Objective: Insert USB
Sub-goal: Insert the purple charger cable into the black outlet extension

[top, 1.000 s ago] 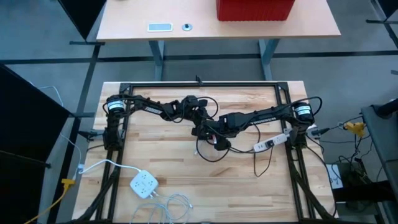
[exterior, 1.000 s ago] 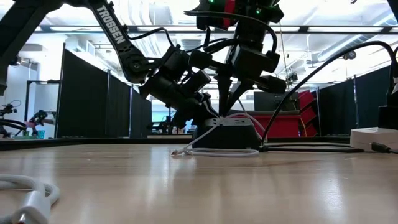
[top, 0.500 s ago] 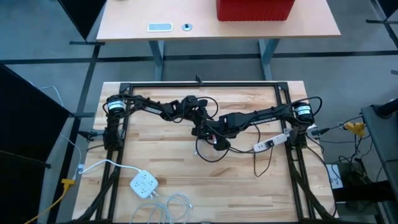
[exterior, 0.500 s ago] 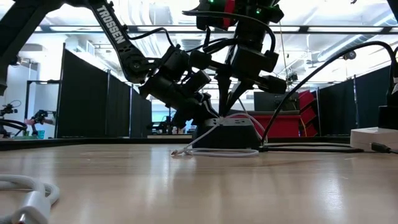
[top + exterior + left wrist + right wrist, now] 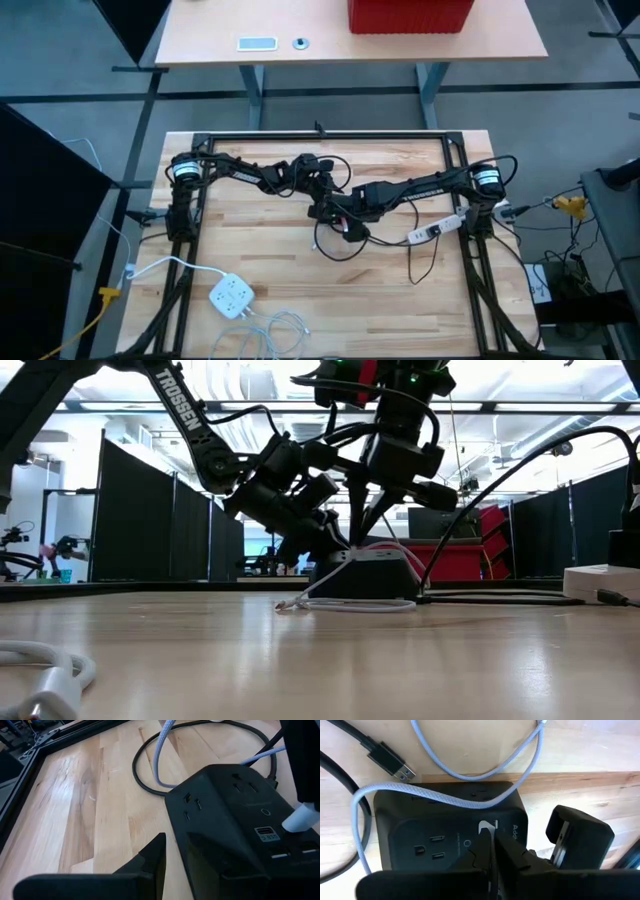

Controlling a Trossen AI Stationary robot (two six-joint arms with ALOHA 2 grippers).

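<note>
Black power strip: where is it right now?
The black power strip sits near the middle of the wooden table in the high view, between the left gripper and right gripper, with a lavender cable draped over it.

Both arms (image 5: 250,175) are matte black, jointed, with black cables looped alongside; white TROSSEN lettering (image 5: 184,400) marks one link, silver rings (image 5: 183,169) cap the bases, green lights (image 5: 342,363) glow up top
</note>
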